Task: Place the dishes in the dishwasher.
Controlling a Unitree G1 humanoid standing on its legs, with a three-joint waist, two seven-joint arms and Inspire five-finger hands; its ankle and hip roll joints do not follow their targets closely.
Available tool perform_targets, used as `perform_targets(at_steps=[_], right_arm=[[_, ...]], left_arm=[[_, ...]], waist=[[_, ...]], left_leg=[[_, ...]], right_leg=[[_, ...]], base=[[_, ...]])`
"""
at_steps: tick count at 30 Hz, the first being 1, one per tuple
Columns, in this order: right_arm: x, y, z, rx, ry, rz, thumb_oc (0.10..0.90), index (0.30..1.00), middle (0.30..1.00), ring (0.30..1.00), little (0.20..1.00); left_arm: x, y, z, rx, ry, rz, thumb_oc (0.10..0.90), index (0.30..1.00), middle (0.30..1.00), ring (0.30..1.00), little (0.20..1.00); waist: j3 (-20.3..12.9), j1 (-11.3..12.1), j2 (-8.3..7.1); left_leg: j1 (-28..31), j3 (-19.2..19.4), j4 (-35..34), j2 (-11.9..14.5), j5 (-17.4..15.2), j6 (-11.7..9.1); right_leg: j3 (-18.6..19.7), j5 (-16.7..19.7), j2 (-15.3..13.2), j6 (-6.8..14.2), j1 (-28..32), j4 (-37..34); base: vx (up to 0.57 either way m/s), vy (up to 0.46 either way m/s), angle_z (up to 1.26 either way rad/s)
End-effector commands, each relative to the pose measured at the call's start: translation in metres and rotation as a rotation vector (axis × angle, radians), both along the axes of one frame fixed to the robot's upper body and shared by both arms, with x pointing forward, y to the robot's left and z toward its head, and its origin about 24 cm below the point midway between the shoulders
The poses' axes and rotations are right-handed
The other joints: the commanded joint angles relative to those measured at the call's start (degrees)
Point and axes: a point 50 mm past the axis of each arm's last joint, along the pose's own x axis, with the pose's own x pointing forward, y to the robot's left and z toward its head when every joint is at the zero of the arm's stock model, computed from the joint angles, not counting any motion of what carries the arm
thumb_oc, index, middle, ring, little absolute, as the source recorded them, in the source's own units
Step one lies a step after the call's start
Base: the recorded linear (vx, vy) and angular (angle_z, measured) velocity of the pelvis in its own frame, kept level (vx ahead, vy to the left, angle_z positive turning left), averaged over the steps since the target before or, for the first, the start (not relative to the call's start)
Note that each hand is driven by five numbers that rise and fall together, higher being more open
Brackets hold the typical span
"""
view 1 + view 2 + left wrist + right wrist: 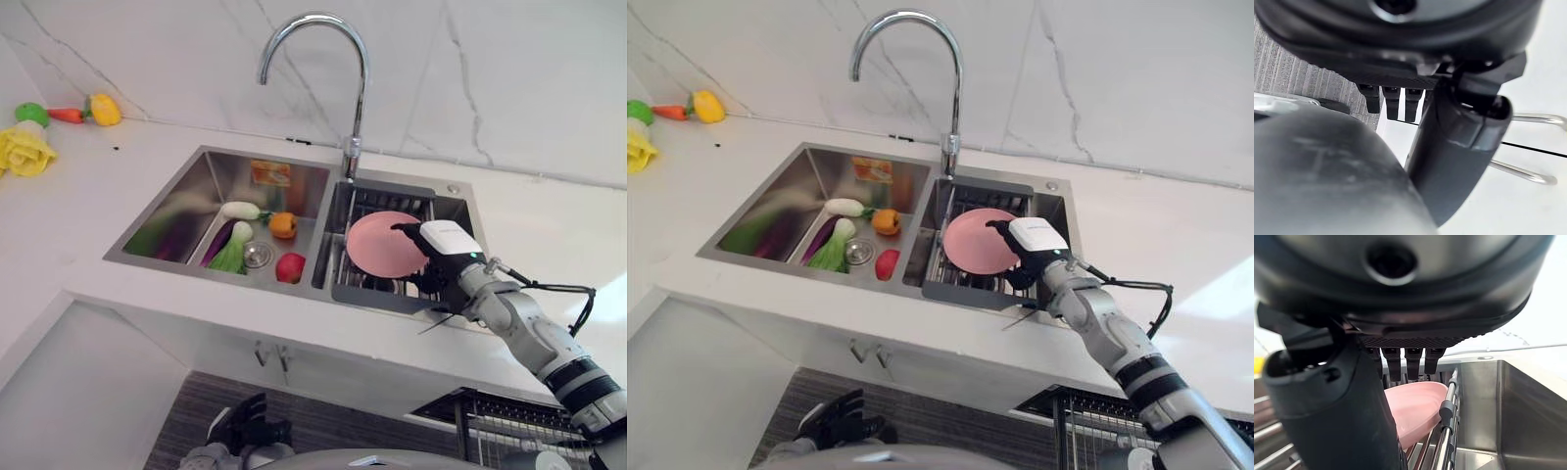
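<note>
A pink plate (377, 245) stands on edge, tilted, over the dish rack (355, 292) in the sink's right basin. My right hand (443, 251) is open around the plate's right rim, its white-covered thumb on top. In the right wrist view the thumb (1327, 406) lies across the front of the plate (1418, 406), the other fingers behind it, with the rack's wire bars just below. My left hand (837, 421) hangs low in front of the cabinet with relaxed fingers and holds nothing; its thumb (1459, 147) sticks out over the floor.
The left basin (186, 211) holds toy vegetables and fruit (257, 235). A tall curved faucet (353, 98) rises behind the sink. More toy food (27, 147) lies on the counter at the far left. A pulled-out dishwasher rack (509, 416) is at lower right.
</note>
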Motion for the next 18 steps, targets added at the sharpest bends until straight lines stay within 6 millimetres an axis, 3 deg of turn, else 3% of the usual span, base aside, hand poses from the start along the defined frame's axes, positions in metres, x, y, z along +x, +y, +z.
perform_targets(at_steps=[1,17,18], right_arm=[[0.028,0.002,0.065,-0.089,-0.227,0.069,0.8,0.9,0.9,0.9,0.9],[0.04,0.004,0.061,-0.217,-0.178,0.088,0.8,0.9,0.9,0.9,0.9],[0.041,0.003,0.06,-0.218,-0.178,0.077,0.549,0.524,0.524,0.524,0.524]], left_arm=[[-0.03,0.003,-0.006,0.053,0.104,-0.126,0.8,0.9,0.9,0.9,0.9],[-0.04,0.004,-0.013,0.067,0.164,-0.127,0.8,0.9,0.9,0.9,0.9],[-0.039,0.003,-0.013,0.066,0.161,-0.13,0.8,0.9,0.9,0.9,0.9]], waist=[[-1.1,2.9,-0.04],[-0.8,3.2,0.25],[-0.8,3.2,0.27]], left_leg=[[-2.3,-2.6,0.4,0.0,-3.9,0.4],[-3.3,-3.5,0.4,0.2,-3.6,0.0],[-3.2,-3.5,0.4,0.2,-3.6,-0.1]], right_leg=[[-1.6,-2.7,-6.0,6.4,2.5,1.6],[-2.8,-2.7,-5.9,6.2,2.3,1.3],[-2.8,-2.7,-5.9,6.2,2.3,1.3]], base=[[0.01,-0.003,0.04],[0.0,-0.004,0.02],[0.0,0.0,0.0]])
